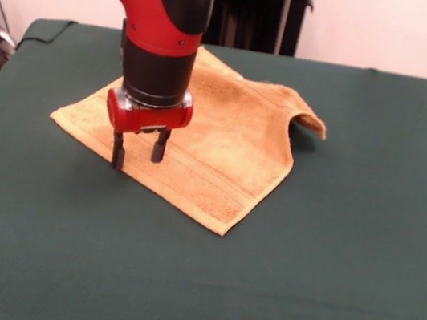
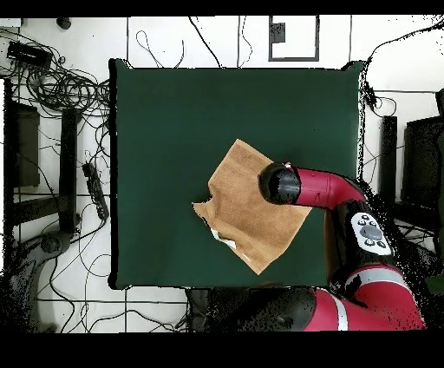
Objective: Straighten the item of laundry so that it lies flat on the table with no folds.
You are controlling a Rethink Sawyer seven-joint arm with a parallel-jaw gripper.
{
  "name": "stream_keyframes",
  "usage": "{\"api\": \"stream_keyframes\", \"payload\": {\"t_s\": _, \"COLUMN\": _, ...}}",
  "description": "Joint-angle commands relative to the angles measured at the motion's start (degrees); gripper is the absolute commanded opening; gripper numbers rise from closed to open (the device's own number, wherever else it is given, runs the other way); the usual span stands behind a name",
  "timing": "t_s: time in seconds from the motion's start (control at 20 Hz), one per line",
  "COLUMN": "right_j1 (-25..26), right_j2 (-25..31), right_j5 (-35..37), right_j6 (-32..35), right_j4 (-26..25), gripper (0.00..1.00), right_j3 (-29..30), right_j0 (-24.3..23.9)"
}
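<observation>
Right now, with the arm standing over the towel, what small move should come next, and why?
Probably lift the claw clear and carry it to the towel's raised corner. The claw hangs open, holding nothing, at the opposite edge, which already lies flat. That corner curls up off the table in the front view and looks folded in the overhead view, so it is the part left to pull out.

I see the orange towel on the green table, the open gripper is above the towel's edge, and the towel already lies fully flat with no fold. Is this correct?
Not quite. The towel is not fully flat: in the front view one corner is raised and curled over, and the overhead view shows a fold there too. The rest holds: it lies on the green table, with the open gripper over its edge.
</observation>
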Motion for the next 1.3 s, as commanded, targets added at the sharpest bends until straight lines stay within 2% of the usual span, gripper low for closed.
{"api": "stream_keyframes", "payload": {"t_s": 0.05, "right_j1": 20.0, "right_j2": 0.1, "right_j5": -15.0, "right_j6": 14.1, "right_j4": -1.3, "gripper": 1.00, "right_j3": -1.0, "right_j0": -0.7}}
{"api": "stream_keyframes", "payload": {"t_s": 0.15, "right_j1": 20.2, "right_j2": 0.5, "right_j5": -15.6, "right_j6": 13.5, "right_j4": -1.5, "gripper": 1.00, "right_j3": -0.8, "right_j0": -1.2}}
{"api": "stream_keyframes", "payload": {"t_s": 0.2, "right_j1": 20.2, "right_j2": 1.2, "right_j5": -16.3, "right_j6": 12.8, "right_j4": -1.6, "gripper": 0.00, "right_j3": -0.5, "right_j0": -1.9}}
{"api": "stream_keyframes", "payload": {"t_s": 0.6, "right_j1": 20.4, "right_j2": 1.5, "right_j5": -18.5, "right_j6": 12.9, "right_j4": -1.6, "gripper": 0.00, "right_j3": -0.3, "right_j0": -2.3}}
{"api": "stream_keyframes", "payload": {"t_s": 0.95, "right_j1": 20.7, "right_j2": 1.7, "right_j5": -16.4, "right_j6": 12.6, "right_j4": -0.8, "gripper": 0.00, "right_j3": -1.2, "right_j0": -2.3}}
{"api": "stream_keyframes", "payload": {"t_s": 1.3, "right_j1": 20.9, "right_j2": 5.2, "right_j5": -15.4, "right_j6": 7.8, "right_j4": -2.6, "gripper": 0.00, "right_j3": -2.3, "right_j0": -4.2}}
